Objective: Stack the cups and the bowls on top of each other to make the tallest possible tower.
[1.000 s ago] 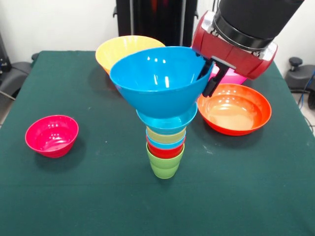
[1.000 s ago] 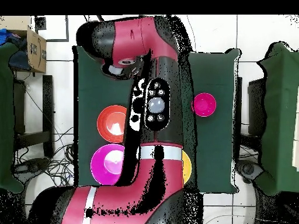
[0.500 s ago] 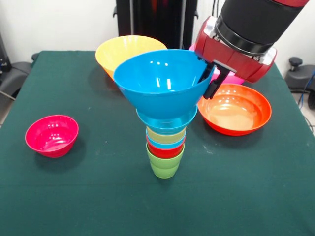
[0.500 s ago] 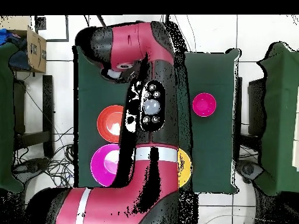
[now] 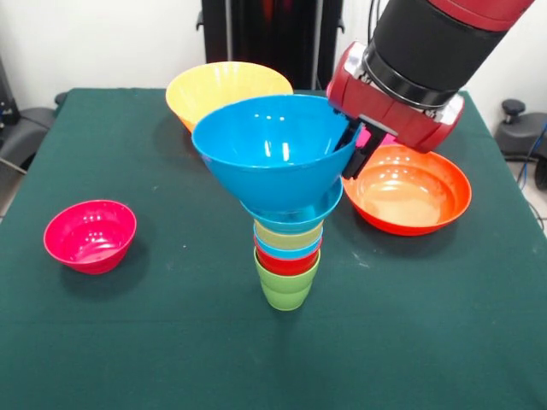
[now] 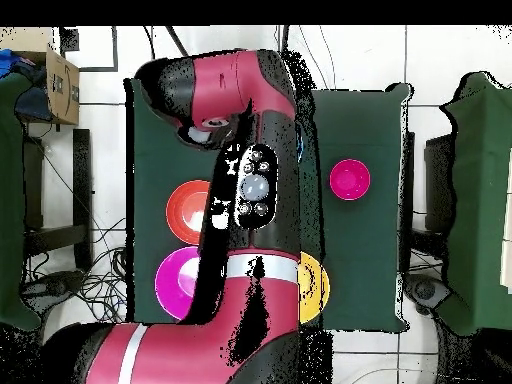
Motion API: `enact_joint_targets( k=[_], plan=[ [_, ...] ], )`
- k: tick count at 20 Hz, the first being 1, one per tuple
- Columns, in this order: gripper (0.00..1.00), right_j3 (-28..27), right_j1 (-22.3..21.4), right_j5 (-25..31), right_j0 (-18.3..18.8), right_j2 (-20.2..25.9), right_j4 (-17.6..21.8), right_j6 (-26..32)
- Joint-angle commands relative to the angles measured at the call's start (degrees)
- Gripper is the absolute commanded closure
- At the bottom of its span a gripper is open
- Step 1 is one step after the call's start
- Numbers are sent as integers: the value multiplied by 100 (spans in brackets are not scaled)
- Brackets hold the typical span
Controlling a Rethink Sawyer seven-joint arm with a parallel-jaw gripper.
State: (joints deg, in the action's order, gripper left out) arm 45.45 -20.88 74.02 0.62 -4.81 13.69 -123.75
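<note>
The medium blue bowl (image 5: 272, 149) is hanging just above the top of the tower (image 5: 287, 224), tilted slightly, and the tool (image 5: 354, 147) is holding it by its right rim in the front view. One dark finger is showing outside the rim and the other is showing inside the bowl, so I can tell that the tool is clamping the rim. Under the blue bowl the small light blue bowl (image 5: 291, 211) is nesting on the cups, with the lime green cup (image 5: 286, 284) standing as the base on the green worktop (image 5: 410, 325).

The front view is showing the whole tower and the tool; the overhead view is hiding both beneath the red and black arm (image 6: 262, 190) (only the arm's button panel and casing are visible there). The overhead view alone is showing most of the large pink bowl (image 6: 182, 284), which the front view is giving only as a sliver behind the wrist. Both are showing the small magenta bowl (image 5: 91, 235), well apart from the tower, the wide red-orange bowl (image 5: 408, 189) just beside the tool, and the large yellow-orange bowl (image 5: 227, 89) behind the tower.

The arm is coming down from the upper right in the front view, its wrist angling toward the bowl's rim.
</note>
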Motion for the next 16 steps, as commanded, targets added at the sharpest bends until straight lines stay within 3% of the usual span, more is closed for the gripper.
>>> enact_joint_targets(
  k=[1,16],
  plan=[
    [100,637,36,-499,-139,101,-83,-1017],
    [100,575,265,-704,-305,-185,-317,-1095]
  ],
)
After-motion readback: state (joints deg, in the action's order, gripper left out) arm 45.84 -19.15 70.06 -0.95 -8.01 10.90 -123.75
